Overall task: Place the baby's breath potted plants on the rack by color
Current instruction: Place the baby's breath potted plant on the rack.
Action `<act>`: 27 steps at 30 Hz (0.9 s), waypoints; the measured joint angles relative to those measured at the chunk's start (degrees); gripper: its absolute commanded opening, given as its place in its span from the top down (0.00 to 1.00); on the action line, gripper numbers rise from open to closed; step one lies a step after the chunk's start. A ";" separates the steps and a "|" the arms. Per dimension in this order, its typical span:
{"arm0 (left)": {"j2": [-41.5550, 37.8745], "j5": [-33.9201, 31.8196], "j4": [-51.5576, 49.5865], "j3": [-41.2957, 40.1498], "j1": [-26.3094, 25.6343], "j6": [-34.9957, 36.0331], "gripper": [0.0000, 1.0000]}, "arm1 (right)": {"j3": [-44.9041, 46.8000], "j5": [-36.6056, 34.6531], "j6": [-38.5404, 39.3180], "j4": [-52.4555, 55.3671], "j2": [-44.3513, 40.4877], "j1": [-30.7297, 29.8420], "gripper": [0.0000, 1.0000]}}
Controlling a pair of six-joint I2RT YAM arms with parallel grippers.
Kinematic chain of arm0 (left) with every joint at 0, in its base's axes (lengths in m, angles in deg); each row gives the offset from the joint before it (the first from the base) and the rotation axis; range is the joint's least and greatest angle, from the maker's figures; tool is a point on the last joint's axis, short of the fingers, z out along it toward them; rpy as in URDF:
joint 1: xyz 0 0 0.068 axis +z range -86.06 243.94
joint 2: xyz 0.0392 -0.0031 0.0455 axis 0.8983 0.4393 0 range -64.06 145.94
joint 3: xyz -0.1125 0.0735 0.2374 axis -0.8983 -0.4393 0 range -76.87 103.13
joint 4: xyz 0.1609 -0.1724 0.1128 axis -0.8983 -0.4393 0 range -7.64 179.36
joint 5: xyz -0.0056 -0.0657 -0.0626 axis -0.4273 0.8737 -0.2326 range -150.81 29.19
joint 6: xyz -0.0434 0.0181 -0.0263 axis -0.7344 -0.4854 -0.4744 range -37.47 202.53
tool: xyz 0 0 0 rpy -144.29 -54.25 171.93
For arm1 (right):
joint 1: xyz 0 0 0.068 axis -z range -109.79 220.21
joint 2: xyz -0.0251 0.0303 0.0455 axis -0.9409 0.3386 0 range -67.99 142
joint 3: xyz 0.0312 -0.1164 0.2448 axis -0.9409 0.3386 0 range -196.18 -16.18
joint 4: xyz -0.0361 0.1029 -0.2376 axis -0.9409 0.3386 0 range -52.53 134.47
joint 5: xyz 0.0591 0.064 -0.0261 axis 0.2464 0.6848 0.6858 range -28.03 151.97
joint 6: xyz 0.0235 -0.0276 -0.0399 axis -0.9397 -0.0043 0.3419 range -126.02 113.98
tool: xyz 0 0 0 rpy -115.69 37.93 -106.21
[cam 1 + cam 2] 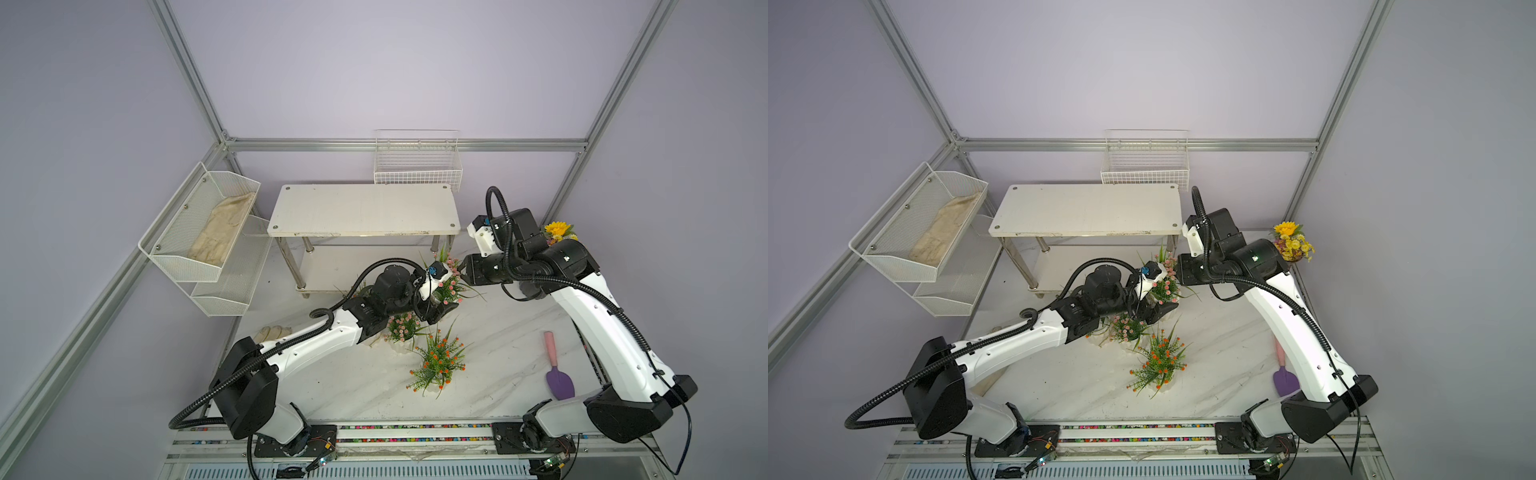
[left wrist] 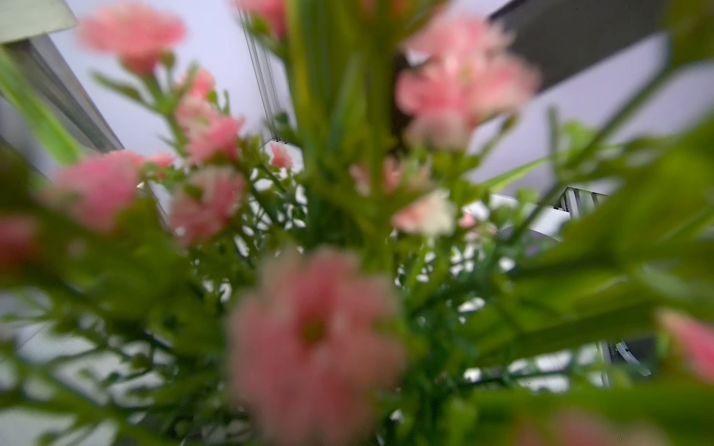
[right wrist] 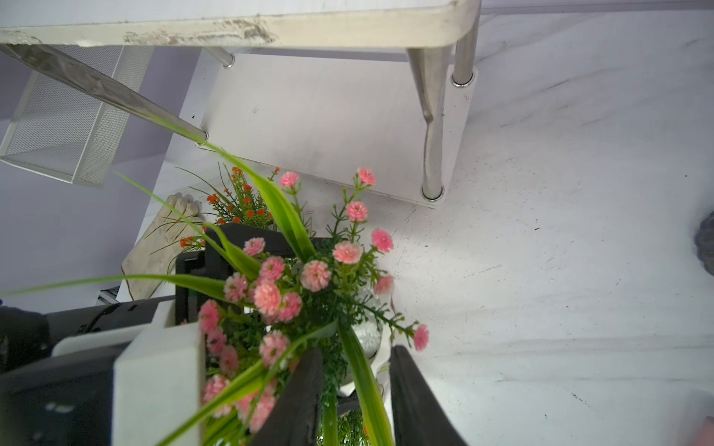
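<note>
A pink baby's breath potted plant (image 1: 451, 286) is held just off the front right corner of the white rack (image 1: 365, 208). My left gripper (image 1: 442, 309) is shut on its white pot from the side. Blurred pink blossoms (image 2: 309, 332) fill the left wrist view and hide the fingers. My right gripper (image 3: 357, 351) is open, its dark fingers (image 3: 409, 397) astride the pot rim (image 3: 367, 336) and leaves. A second pink plant (image 1: 403, 326) and an orange one (image 1: 438, 361) stand on the table in front. Another orange plant (image 3: 239, 200) shows behind the left gripper.
A vase of yellow flowers (image 1: 559, 232) stands behind the right arm. A purple trowel (image 1: 559, 380) lies at the right and a glove (image 1: 272, 332) at the left. White mesh wall baskets (image 1: 208, 232) hang at the left. A wire basket (image 1: 417, 166) hangs behind the rack.
</note>
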 measured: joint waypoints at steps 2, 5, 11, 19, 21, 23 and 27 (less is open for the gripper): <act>0.00 -0.24 -0.09 0.00 0.00 0.00 1.00 | 0.00 -1.03 -0.20 -0.02 -0.15 0.00 0.66; 0.00 -0.55 -0.35 0.07 0.04 -0.02 1.00 | -0.04 -3.06 -0.59 0.00 -0.57 0.22 0.65; 0.00 -1.95 -4.98 3.82 0.26 -0.02 1.00 | -0.57 -7.91 -1.66 0.13 -2.91 3.06 0.59; 0.00 -5.25 -8.79 10.86 0.39 -0.04 1.00 | 0.26 -12.11 -1.88 -0.22 -6.29 5.16 0.57; 0.00 -5.99 -9.33 12.13 0.50 -0.04 1.00 | 0.92 -12.83 -1.92 -0.28 -6.62 5.42 0.56; 0.00 -6.71 -10.36 13.25 0.61 -0.04 1.00 | 1.70 -13.46 -1.95 -0.26 -6.93 5.81 0.55; 0.00 -7.98 -12.13 15.67 1.03 -0.04 1.00 | 3.30 -14.23 -1.97 -0.31 -7.67 6.29 0.55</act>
